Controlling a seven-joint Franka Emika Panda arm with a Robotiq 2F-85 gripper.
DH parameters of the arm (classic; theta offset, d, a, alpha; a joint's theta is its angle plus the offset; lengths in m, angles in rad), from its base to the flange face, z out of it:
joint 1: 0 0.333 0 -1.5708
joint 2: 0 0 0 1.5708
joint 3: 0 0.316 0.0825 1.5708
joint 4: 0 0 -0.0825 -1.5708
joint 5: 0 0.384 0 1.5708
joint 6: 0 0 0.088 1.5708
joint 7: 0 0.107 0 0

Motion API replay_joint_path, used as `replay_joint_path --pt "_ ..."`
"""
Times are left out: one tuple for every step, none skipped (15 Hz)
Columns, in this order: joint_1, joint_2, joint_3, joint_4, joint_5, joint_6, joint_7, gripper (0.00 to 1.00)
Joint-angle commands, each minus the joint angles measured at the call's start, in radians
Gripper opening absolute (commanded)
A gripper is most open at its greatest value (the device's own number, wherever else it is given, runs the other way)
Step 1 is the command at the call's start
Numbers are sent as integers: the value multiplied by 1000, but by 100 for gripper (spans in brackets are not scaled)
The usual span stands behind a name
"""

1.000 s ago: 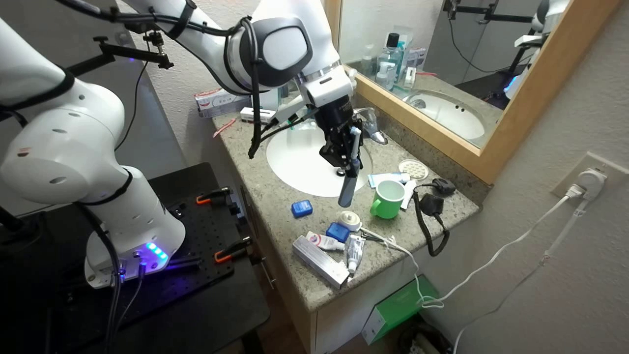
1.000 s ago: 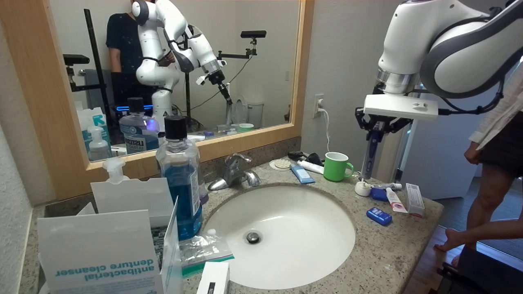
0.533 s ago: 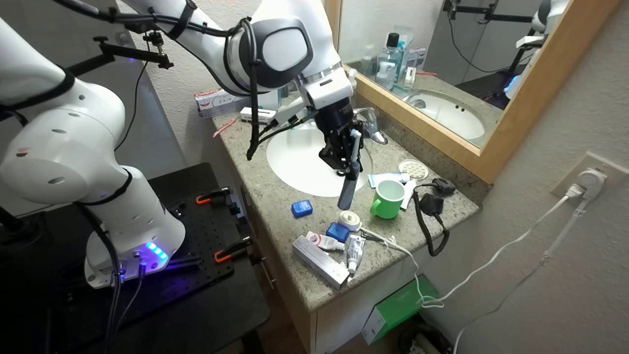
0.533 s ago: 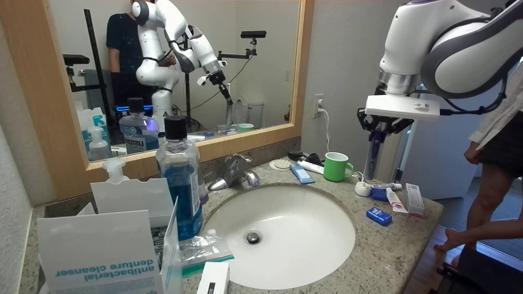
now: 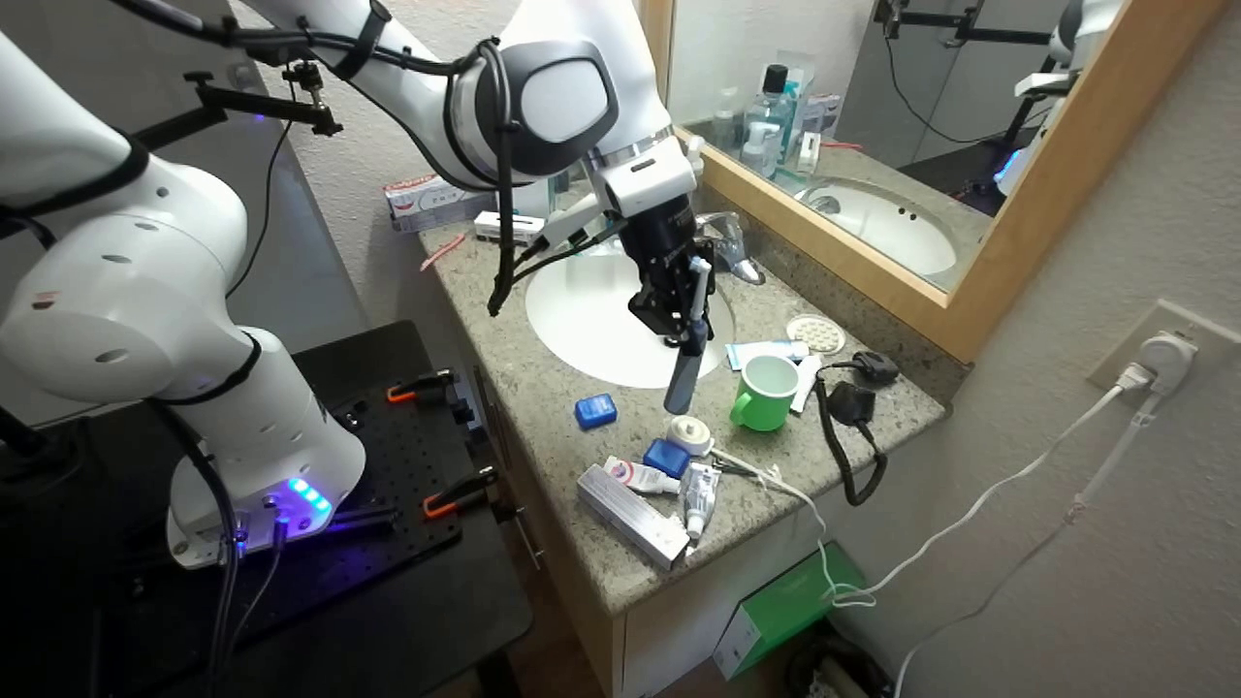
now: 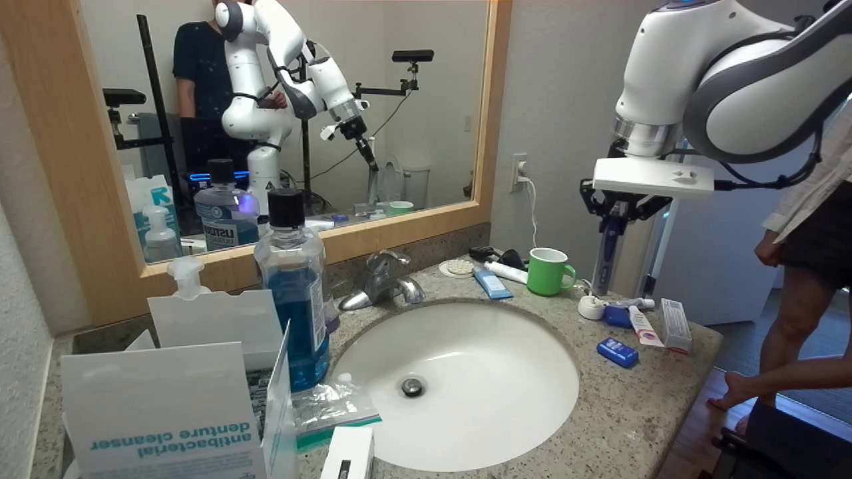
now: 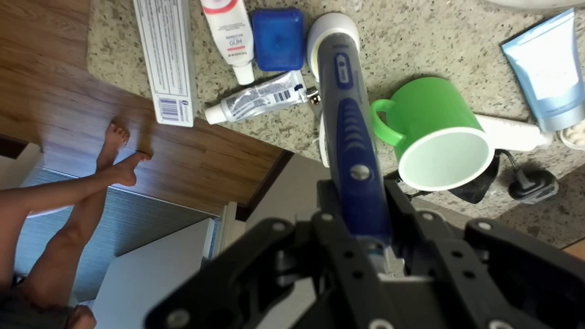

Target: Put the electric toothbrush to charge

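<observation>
Left to right on the counter [image 5: 635,412]: blue box [image 5: 595,411] first, off to the side, should be no obstacle. Second blue box [image 5: 667,458] is just beside the white charger [image 5: 689,435]. Gripper [image 7: 358,196] hangs above that, jaws closed down to handle thickness around the upper part of the electric toothbrush [image 7: 352,132]; nothing else held. Brush neck up, handle leaning a little in both exterior views. Pick and carry look done. In an exterior view the lower end [image 5: 680,396] is just above the charger, thin gap showing, so not seated. Green cup [image 5: 766,393] stands right of that, apart from the toothbrush. White cable [image 5: 742,463] leaves the charger, seems to run to the wall plug [image 5: 1132,376]; power side probably needs nothing. Left to do: align, straighten, lower onto the charger, let go, back off. Reads as late stage. Exact alignment over the charger can't be judged from these angles.
</observation>
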Motion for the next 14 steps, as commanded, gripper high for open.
replay_joint_path --pt "-15 8 14 5 -17 11 37 7" --pt "-16 11 13 6 -20 14 44 7" --pt "-16 14 12 6 -21 16 47 7" --pt "-17 18 10 7 -21 19 49 7" --pt "-17 20 9 8 -21 22 50 7" --pt "-18 22 9 9 -22 24 53 7" --pt "-19 21 8 8 -22 27 55 7" --pt "-19 19 6 8 -18 29 58 7" --pt "-19 17 5 8 -16 30 63 7" --pt "-20 19 5 12 -17 28 66 7" --pt "-21 21 5 17 -19 25 70 7" --pt "-22 22 5 20 -17 24 70 7" --pt "-24 22 4 25 -16 22 73 7" --pt "-26 22 2 28 -14 21 77 7"
